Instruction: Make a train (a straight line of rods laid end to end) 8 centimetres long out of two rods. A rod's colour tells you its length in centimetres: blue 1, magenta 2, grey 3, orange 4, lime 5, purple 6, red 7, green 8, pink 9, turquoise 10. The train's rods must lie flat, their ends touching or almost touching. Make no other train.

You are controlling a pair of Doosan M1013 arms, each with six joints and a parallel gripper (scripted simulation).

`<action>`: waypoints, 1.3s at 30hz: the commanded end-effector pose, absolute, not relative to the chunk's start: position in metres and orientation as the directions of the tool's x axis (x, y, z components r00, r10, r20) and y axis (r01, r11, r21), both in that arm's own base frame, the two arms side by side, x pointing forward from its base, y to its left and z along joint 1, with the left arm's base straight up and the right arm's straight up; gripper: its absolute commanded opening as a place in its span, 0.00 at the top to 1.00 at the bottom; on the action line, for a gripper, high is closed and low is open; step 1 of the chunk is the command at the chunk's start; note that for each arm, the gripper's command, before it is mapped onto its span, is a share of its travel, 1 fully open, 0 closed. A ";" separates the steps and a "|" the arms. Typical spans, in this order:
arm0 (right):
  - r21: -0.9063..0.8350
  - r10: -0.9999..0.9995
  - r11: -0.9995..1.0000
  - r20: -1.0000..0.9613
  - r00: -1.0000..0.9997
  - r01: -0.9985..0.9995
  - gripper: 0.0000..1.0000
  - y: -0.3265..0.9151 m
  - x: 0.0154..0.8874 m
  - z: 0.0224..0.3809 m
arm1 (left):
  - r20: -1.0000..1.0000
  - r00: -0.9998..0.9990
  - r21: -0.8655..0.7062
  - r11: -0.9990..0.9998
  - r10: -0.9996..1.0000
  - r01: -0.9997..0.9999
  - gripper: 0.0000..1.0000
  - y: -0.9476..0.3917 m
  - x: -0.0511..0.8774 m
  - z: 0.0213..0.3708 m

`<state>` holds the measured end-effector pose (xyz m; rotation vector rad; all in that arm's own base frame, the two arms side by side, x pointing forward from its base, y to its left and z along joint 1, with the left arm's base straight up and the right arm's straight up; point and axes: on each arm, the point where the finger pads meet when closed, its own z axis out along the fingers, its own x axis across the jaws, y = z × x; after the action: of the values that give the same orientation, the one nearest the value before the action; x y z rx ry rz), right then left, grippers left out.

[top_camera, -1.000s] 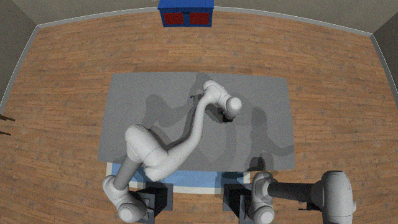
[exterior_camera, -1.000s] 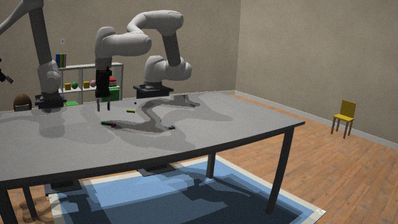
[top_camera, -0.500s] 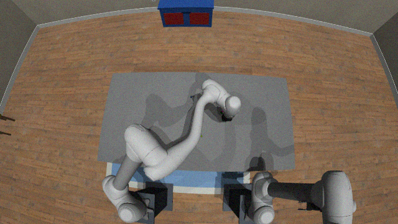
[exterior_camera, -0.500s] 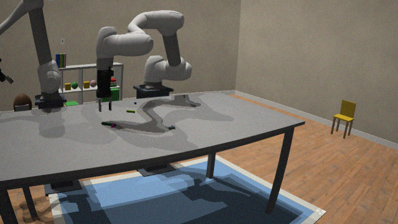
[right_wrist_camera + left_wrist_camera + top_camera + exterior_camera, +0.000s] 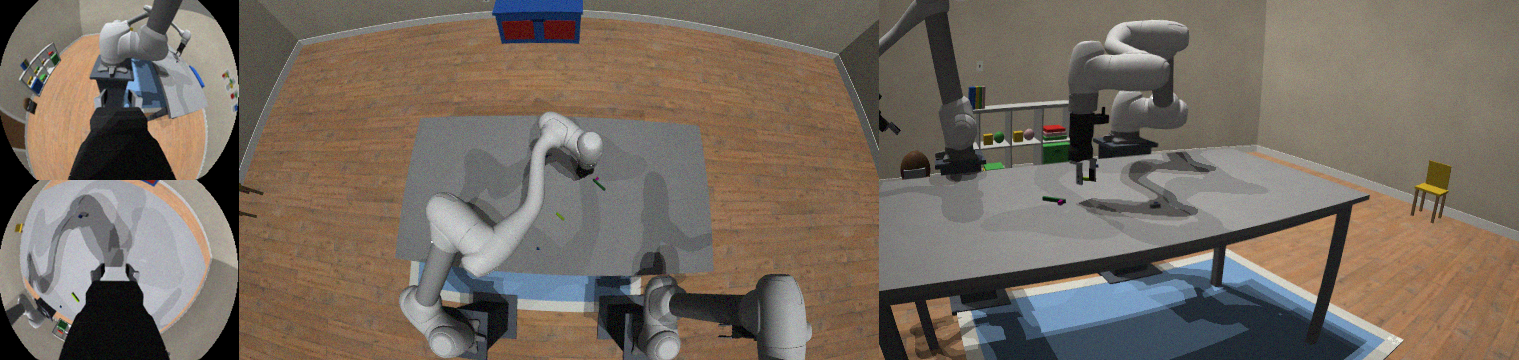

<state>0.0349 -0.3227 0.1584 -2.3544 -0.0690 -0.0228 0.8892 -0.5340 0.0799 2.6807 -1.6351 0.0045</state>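
A green rod (image 5: 599, 185) (image 5: 1050, 199) lies flat, with a magenta rod (image 5: 596, 178) (image 5: 1061, 202) at or very near one end, not in line with it. A lime rod (image 5: 560, 216) (image 5: 75, 297) lies apart, nearer the arm bases. A small blue rod (image 5: 538, 248) (image 5: 60, 306) lies even nearer them. A second blue rod (image 5: 80, 216) lies close to a small grey rod (image 5: 86, 214); whether they touch is unclear. My left gripper (image 5: 1086, 171) (image 5: 115, 267) is open and empty above the table, near the green rod. My right gripper (image 5: 117, 93) (image 5: 722, 330) is open and empty, away from the table.
The grey table (image 5: 664, 150) (image 5: 1004, 245) carries the rods. The left arm (image 5: 536, 180) reaches across it and partly hides the grey and blue pair in the top view. The right arm (image 5: 706, 306) is folded outward beside the table's near edge. A blue cabinet (image 5: 538, 27) stands beyond the far edge.
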 end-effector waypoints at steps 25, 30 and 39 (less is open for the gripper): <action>-0.706 0.043 -0.706 0.038 0.998 0.057 0.00 -0.323 0.035 0.159 | 0.001 0.738 -0.001 -0.738 -0.675 -0.675 0.00 -0.437 0.951 0.081; -0.706 0.043 -0.706 0.038 0.998 0.057 0.00 -0.323 0.035 0.159 | 0.001 0.738 -0.001 -0.738 -0.675 -0.675 0.00 -0.437 0.951 0.081; -0.706 0.043 -0.706 0.038 0.998 0.057 0.00 -0.323 0.035 0.159 | 0.001 0.738 -0.001 -0.738 -0.675 -0.675 0.00 -0.437 0.951 0.081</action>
<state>0.0349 -0.3227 0.1584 -2.3544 -0.0690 -0.0228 0.9508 -0.4368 0.0796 2.9283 -1.1375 -0.0003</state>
